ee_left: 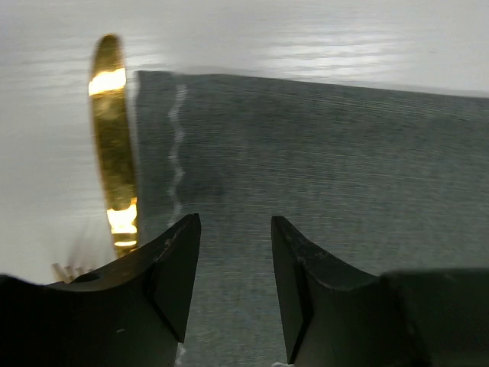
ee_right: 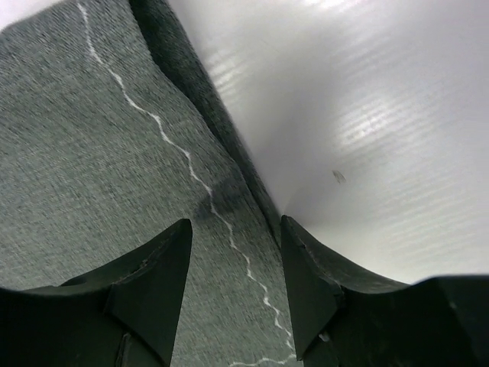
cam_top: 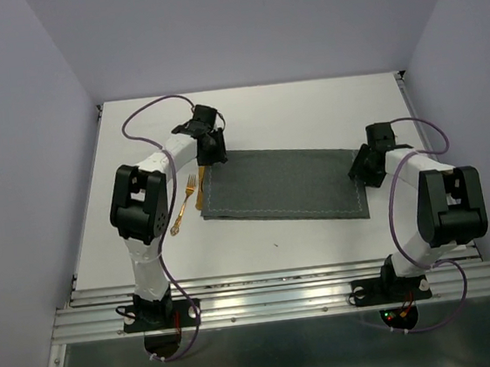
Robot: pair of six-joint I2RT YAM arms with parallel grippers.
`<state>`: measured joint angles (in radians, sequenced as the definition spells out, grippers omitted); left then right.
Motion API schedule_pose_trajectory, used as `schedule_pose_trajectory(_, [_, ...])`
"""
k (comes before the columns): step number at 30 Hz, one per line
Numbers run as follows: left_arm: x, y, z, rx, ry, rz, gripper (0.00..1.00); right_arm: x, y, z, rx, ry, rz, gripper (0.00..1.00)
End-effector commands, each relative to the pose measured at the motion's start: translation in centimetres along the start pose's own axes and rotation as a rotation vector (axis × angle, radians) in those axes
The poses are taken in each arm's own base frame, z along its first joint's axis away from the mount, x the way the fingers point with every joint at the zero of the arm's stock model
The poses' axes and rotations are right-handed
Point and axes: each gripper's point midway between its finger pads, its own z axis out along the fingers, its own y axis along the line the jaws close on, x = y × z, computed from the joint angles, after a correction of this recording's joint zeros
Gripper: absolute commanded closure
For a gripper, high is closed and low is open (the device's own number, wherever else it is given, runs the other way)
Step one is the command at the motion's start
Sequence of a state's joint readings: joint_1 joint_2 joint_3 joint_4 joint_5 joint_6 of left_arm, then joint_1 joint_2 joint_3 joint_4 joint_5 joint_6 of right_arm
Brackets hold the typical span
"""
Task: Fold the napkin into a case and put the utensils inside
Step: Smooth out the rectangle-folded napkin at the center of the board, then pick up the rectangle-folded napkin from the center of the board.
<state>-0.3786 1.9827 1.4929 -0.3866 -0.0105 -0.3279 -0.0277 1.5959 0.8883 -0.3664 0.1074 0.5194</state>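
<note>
Robot lab booth: plain pale walls (cam_top: pixel 20 128) enclose white table (cam_top: pixel 308 111) under left pincer (cam_top: pixel 211 156); metal rail (cam_top: pixel 275 299) along its front edge holds arm bases (cam_top: pixel 158 311).

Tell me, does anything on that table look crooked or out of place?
Nothing spilled or damaged. The napkin lies flat but slightly askew to the table edges, and the utensils lie outside it at its left end, one slanting away.

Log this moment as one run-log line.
napkin: folded flat | left gripper: open, over left end | right gripper: open, over right edge | utensils: on table beside napkin, not inside
</note>
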Motion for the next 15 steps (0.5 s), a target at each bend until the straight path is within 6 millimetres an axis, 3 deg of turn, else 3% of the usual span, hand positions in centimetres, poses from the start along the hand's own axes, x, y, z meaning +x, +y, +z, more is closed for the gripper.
schedule_pose_trajectory(1, [-1.3, -7.9, -1.6, 0.169, -0.038, 0.083, 0.47, -1.3, -1.2, -1.9, 0.046, -0.058, -0.011, 0.44])
schedule_pose_trajectory(2, [-1.2, -9.1, -1.5, 0.189, -0.035, 0.094, 0.48, -1.7, -1.4, -2.1, 0.056, -0.074, -0.009, 0.44])
schedule_pose_trajectory(3, [-1.6, -11.7, -2.1, 0.241, -0.048, 0.115, 0.48, -1.9, -1.4, -2.3, 0.056, -0.083, -0.008, 0.44])
schedule_pose_trajectory(6, [-1.2, -14.5, -1.0, 0.288, -0.031, 0.134, 0.53, -2.2, -1.4, -2.3, 0.061, -0.088, -0.006, 0.44])
schedule_pose_trajectory(8, [-2.9, -16.9, -1.0, 0.333, -0.065, 0.137, 0.56, -2.2, -1.1, -2.0, 0.058, -0.080, 0.001, 0.45])
schedule_pose_trajectory(9, [-2.2, -17.0, -0.2, 0.329, -0.045, 0.142, 0.57, -2.3, -1.0, -2.0, 0.056, -0.080, 0.001, 0.45])
schedule_pose_trajectory(12, [-3.4, -19.3, 0.1, 0.396, -0.061, 0.138, 0.61, -2.8, -0.9, -1.9, 0.061, -0.089, -0.003, 0.45])
schedule_pose_trajectory(15, [-3.0, -20.4, 1.7, 0.414, -0.039, 0.139, 0.61, -3.2, -0.6, -1.7, 0.060, -0.089, -0.007, 0.45])
